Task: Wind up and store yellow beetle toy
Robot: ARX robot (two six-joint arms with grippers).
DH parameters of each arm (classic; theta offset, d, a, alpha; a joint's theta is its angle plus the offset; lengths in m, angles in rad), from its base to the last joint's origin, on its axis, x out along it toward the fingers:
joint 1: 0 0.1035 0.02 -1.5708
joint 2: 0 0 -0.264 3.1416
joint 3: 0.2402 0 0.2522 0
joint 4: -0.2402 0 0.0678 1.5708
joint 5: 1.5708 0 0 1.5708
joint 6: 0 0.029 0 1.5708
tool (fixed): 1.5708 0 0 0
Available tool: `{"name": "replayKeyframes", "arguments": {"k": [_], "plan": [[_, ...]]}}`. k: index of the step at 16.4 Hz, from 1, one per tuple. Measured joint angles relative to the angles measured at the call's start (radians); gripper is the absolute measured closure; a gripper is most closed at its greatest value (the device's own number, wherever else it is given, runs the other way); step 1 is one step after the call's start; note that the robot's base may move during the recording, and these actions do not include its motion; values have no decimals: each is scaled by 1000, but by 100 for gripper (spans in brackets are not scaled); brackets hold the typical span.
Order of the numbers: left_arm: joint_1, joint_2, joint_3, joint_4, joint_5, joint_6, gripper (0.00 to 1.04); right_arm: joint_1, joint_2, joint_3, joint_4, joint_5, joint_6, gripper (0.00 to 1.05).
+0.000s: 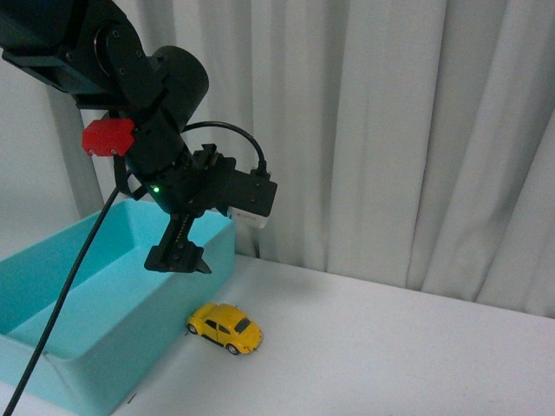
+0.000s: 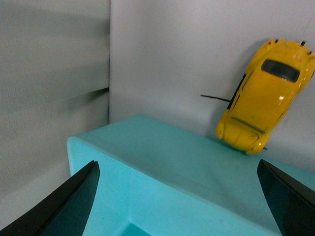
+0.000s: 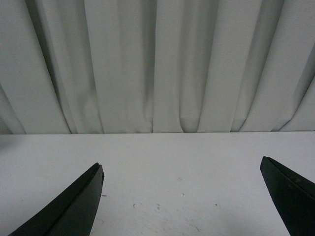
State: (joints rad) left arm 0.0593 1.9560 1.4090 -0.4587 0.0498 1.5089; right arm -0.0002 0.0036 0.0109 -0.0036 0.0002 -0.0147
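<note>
Hanging pale curtains (image 1: 390, 130) back the white table (image 1: 390, 347); both end effectors (image 2: 177, 167) (image 3: 181, 164) spread wide.

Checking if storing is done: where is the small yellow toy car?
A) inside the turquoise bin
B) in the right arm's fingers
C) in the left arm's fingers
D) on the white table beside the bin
D: the glossy yellow beetle toy car stands on the white table just outside the turquoise plastic bin, with the left gripper open above.
</note>
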Motion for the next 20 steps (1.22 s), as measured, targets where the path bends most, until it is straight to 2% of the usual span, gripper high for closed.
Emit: {"name": "replayKeyframes", "arguments": {"k": [2,5,15,20], "plan": [[-4,31,35,-74,-55,100,7,0,0,0,0,0,0,7],[-10,66,45,-127,-85,145,7,0,0,0,0,0,0,7],[-66,166,50,-105,-111,87,7,0,0,0,0,0,0,7],[-67,229,55,-77,-146,-18,7,0,0,0,0,0,0,7]]}}
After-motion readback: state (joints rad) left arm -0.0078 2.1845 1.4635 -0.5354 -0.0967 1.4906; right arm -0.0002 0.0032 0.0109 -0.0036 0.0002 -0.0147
